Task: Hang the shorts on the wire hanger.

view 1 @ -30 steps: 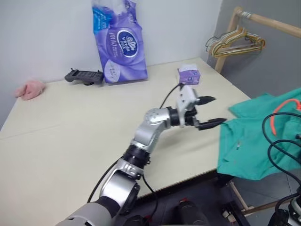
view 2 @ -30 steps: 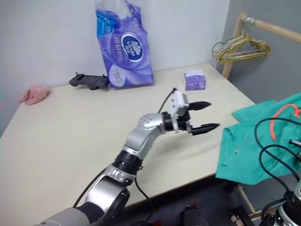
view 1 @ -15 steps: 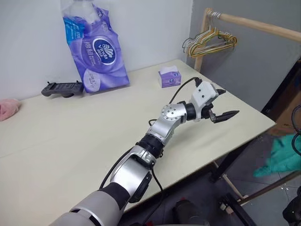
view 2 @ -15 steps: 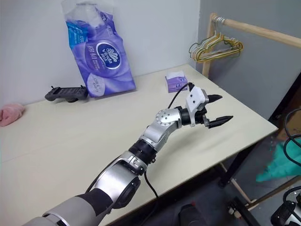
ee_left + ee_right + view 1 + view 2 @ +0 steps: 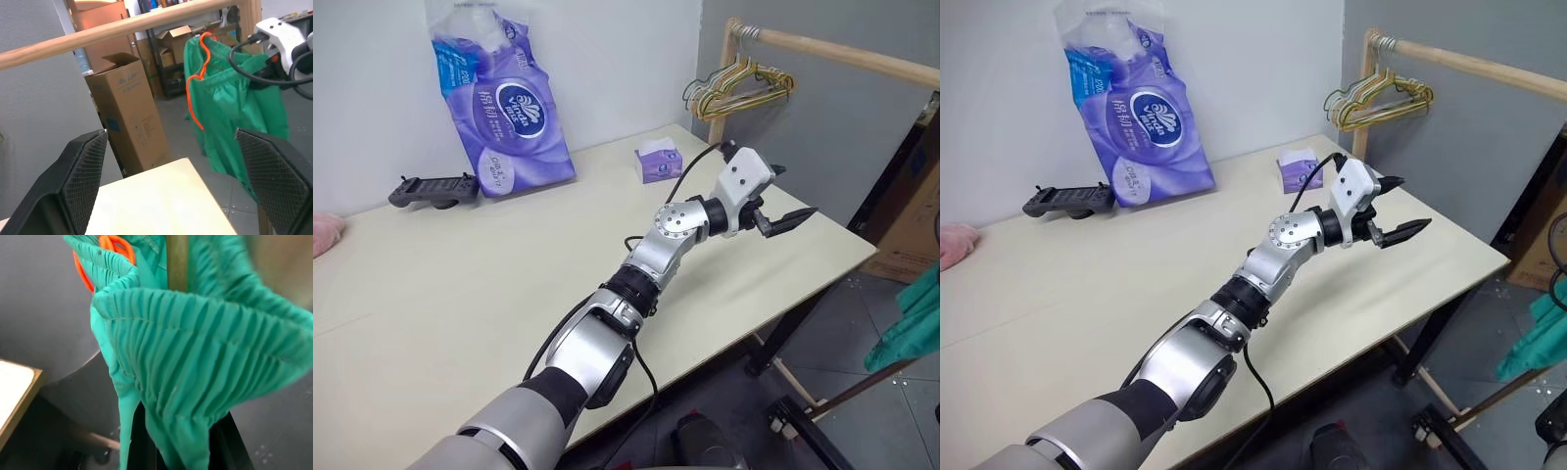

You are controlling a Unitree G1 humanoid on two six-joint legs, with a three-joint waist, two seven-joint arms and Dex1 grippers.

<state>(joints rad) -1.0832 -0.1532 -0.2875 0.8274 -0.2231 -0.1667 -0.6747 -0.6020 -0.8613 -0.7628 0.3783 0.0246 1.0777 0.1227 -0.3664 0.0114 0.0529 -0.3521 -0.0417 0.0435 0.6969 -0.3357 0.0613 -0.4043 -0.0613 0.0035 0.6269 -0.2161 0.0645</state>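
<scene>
Teal shorts (image 5: 195,382) are pinched at the gathered waistband by the right pincer (image 5: 176,440), hanging past the surface (image 5: 460,284) edge (orange drawstring uppermost). The left pincer (image 5: 781,204) is spread wide and empty, aimed toward the rail (image 5: 842,54); the bunched hangers (image 5: 739,83) lie beyond it, nearer that arm.

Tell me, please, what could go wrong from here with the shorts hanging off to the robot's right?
1. The shorts hang from the shut right gripper by a bunched waistband; the fabric might slip out.
2. The orange drawstring dangles loose and could snag on the black cable beside it.
</scene>
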